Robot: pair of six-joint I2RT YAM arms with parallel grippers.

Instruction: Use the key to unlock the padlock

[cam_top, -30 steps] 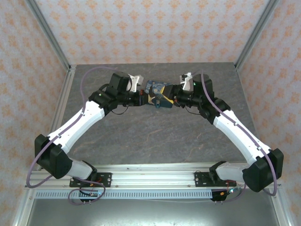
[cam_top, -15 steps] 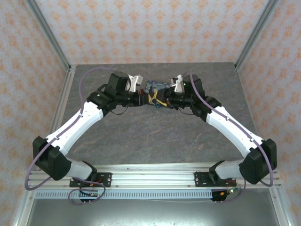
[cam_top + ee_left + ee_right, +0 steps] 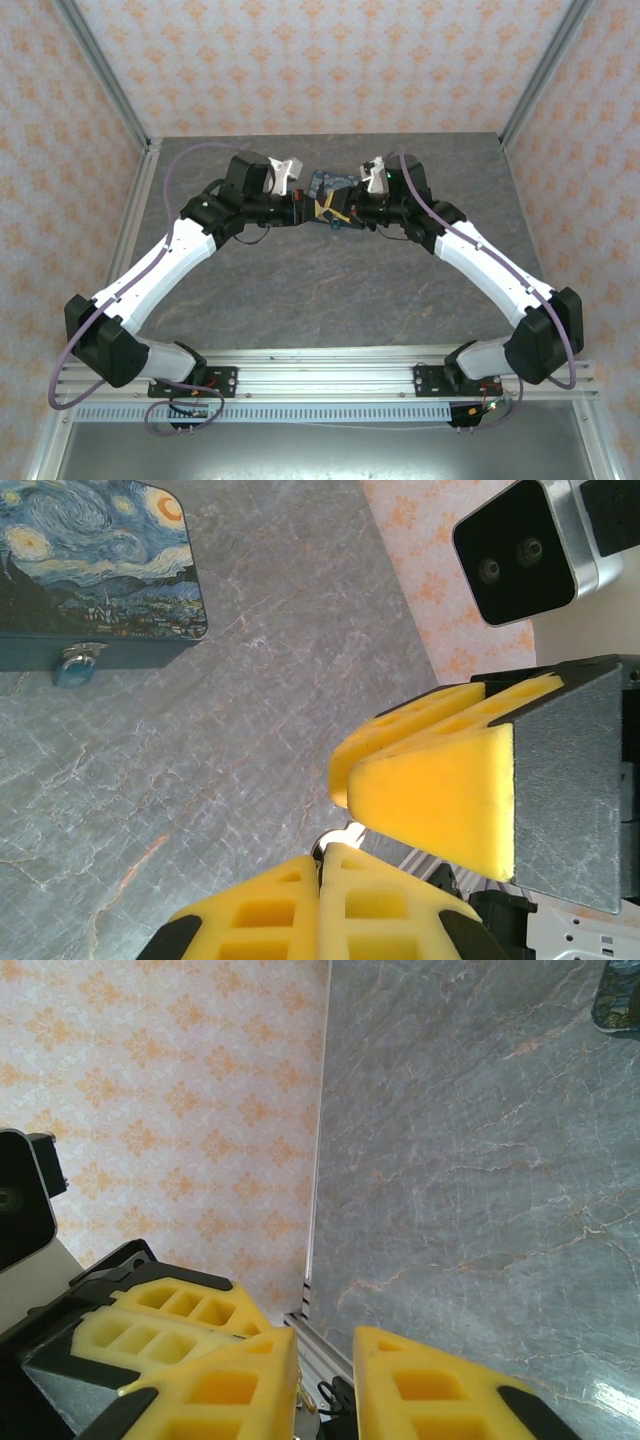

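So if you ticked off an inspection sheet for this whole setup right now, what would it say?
Surface: grey marbled table.
Job's things: teal padlock at the side wall of the starry-night tin; a small pale piece at the tips of the left gripper, possibly the key.
Clutter: nothing seen.
Grippers: left gripper shut, right gripper open, tips close together near the tin.
Cables: purple cable looped along each arm.
Surroundings: orange-patterned walls, metal frame posts.
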